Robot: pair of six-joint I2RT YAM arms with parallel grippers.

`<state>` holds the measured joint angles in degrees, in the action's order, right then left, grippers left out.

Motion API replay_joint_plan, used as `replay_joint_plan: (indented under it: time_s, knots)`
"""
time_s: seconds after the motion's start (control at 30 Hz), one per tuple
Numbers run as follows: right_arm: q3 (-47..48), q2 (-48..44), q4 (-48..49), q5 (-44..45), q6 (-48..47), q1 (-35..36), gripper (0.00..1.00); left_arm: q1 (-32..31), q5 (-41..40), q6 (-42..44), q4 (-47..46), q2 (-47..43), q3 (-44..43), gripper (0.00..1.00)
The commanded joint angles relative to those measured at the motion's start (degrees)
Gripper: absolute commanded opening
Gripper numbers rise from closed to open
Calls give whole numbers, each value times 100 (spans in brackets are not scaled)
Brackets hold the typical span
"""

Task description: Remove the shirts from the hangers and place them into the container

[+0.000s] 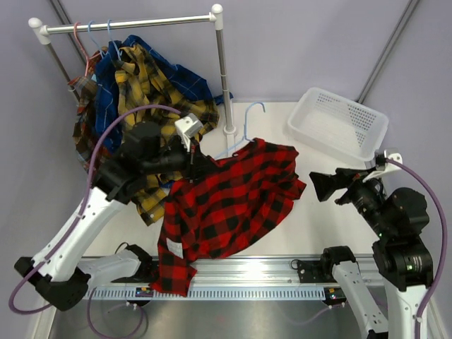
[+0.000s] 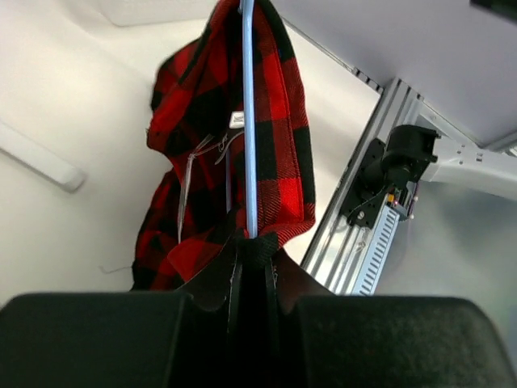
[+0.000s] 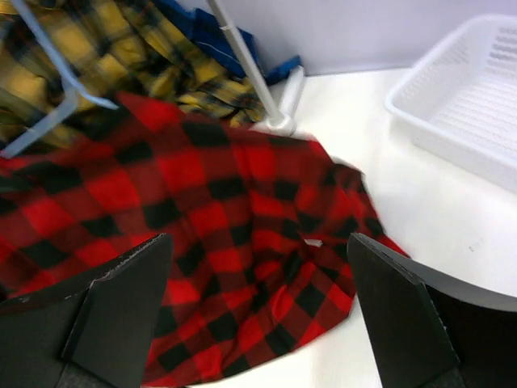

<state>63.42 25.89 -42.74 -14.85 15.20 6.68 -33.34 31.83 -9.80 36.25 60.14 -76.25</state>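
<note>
Nine o'clock: my left gripper [image 2: 252, 242] clamps the light-blue wire hanger [image 2: 249, 121], perhaps cloth too; its red-and-black checked flannel shirt [image 1: 233, 201] sprawls centre. Three o'clock: right gripper [image 1: 321, 185] gapes empty, and should next strip it toward the white perforated plastic basket [image 1: 353, 106] at one.

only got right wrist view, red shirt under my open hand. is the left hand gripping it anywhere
Observer: The left hand is shut on the light blue hanger that carries the red-and-black shirt.
Operator: is it unhooked yet
Observer: Yes. From above, its hook is clear of the rail and catches on nothing.
Operator: how many left to do
Observer: Three other hangers hang on the rail, one pink and two light blue.
</note>
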Motion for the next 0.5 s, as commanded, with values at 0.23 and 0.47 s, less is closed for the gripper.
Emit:
replay_joint_plan:
  time_s: [0.23,0.47]
  knots:
    - [65,1153,1944,-1089,510,88,94,-612,-687,93,-1690,103,891,0]
    - [320,2067,2410,-309,256,1184,93,-630,-950,-4,-1911,-37,1226,0]
